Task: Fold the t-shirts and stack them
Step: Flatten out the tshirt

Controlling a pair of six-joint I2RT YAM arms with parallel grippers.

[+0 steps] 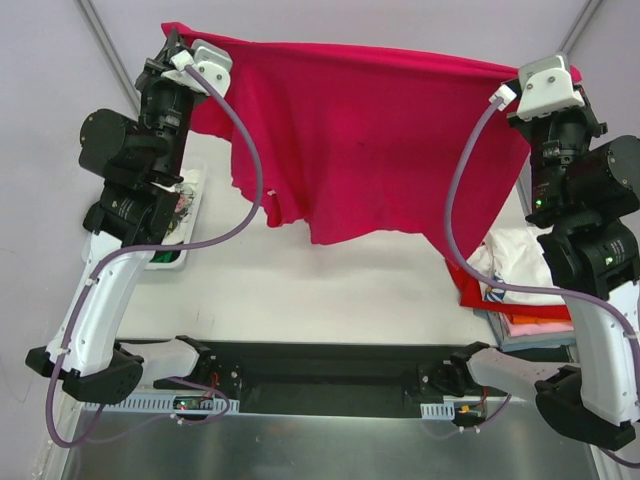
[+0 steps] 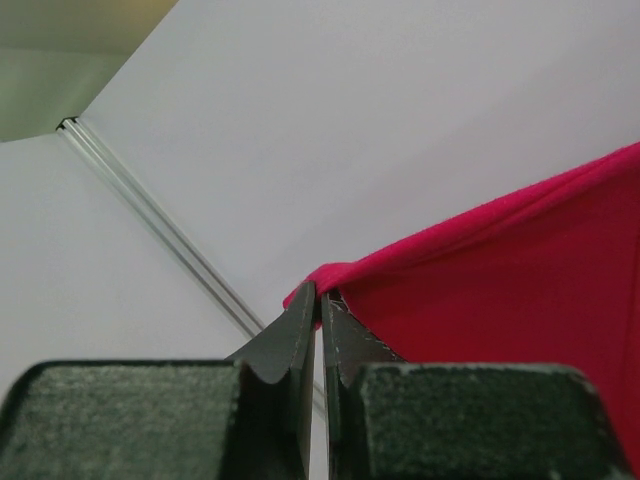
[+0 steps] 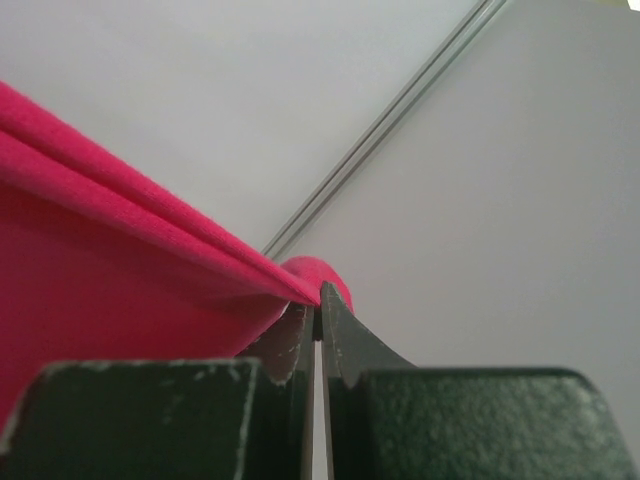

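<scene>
t-shirt (image 1: pixel 370 140) seemingly spanning left tool (image 2: pixel 318 300), right tool (image 3: pixel 318 298)

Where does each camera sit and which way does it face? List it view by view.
Top external: above and behind the arm bases, looking down at the table and the crimson t-shirt stretched in the air; both arms show.
Left wrist: on the left arm, looking along the left gripper, shut on the shirt's corner, toward a pale wall.
Right wrist: likewise along the right gripper, shut on the opposite corner.
Shared: all three show the crimson t-shirt.
</scene>
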